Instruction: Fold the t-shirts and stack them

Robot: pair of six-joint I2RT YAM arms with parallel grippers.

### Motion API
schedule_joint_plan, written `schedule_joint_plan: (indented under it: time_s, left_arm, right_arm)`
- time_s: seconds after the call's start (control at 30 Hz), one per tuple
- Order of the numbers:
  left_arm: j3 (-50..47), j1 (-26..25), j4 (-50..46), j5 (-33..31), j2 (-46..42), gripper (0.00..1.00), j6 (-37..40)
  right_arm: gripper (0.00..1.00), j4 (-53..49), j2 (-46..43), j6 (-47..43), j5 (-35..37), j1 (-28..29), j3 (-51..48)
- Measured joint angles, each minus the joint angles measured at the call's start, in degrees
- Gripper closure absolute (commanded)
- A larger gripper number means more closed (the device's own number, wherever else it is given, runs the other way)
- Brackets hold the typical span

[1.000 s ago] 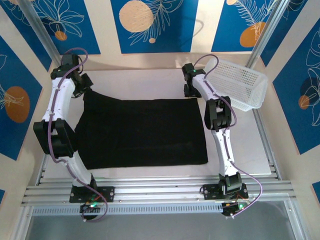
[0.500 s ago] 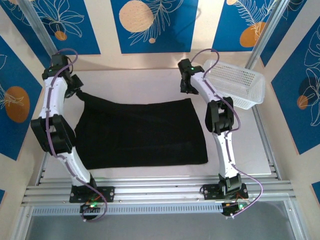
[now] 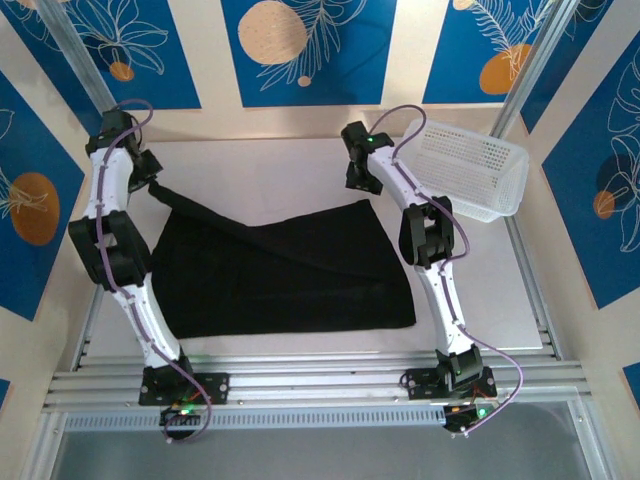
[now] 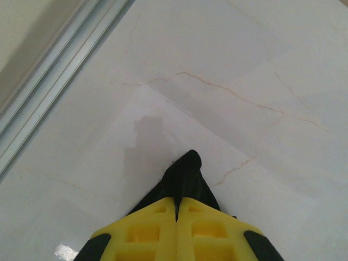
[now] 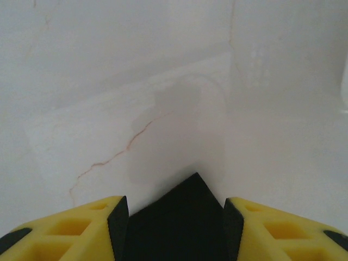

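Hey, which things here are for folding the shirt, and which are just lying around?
Part of the job: black t-shirt; left fingers shut on its corner; right fingers open at another corner.
Just lying about: white basket, far right.

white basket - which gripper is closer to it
Right. The right gripper hovers over the t-shirt's far right corner, just left of the basket. The left gripper is across the table, pinching the t-shirt's far left corner.
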Motion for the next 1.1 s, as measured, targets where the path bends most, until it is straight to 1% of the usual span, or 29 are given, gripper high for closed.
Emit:
schedule_joint_plan:
  time_s: [0.17,0.33,0.43,0.53,0.6,0.73,0.8,0.9,1.1]
  left_arm:
    - [0.22,-0.11,0.02,0.22,0.0,1.0,0.0]
    - [0.22,-0.37,0.02,0.42,0.0,1.0,-0.02]
    - [0.22,-0.48,0.02,0.44,-0.02,1.0,-0.04]
    - [0.22,-0.61,0.02,0.63,-0.07,1.0,-0.07]
    - [0.22,-0.66,0.02,0.85,-0.07,1.0,-0.17]
    - [0.22,-0.85,0.04,1.07,-0.07,1.0,-0.2]
    - [0.22,-1.14,0.04,1.22,-0.07,1.0,-0.2]
    - [0.22,-1.42,0.04,1.31,-0.07,1.0,-0.22]
    - [0.22,-2.19,0.04,1.49,-0.07,1.0,-0.46]
  right_arm:
    - [0.51,0.72,0.0,0.33,-0.07,0.24,-3.32]
    - [0.51,-1.81,6.4,0.35,1.03,1.27,5.22]
    - [0.52,-2.6,8.04,0.57,2.05,1.55,5.64]
    - [0.56,-2.82,8.02,0.76,2.56,1.6,5.66]
    - [0.6,-3.08,8.02,0.92,2.71,1.46,5.66]
    - [0.72,-3.19,8.02,0.9,2.95,1.16,5.66]
    - [0.82,-3.56,8.02,0.7,3.45,0.98,5.66]
    - [1.0,-3.72,8.0,0.57,4.76,0.85,5.38]
    - [1.0,-3.58,7.63,0.7,6.67,0.83,4.98]
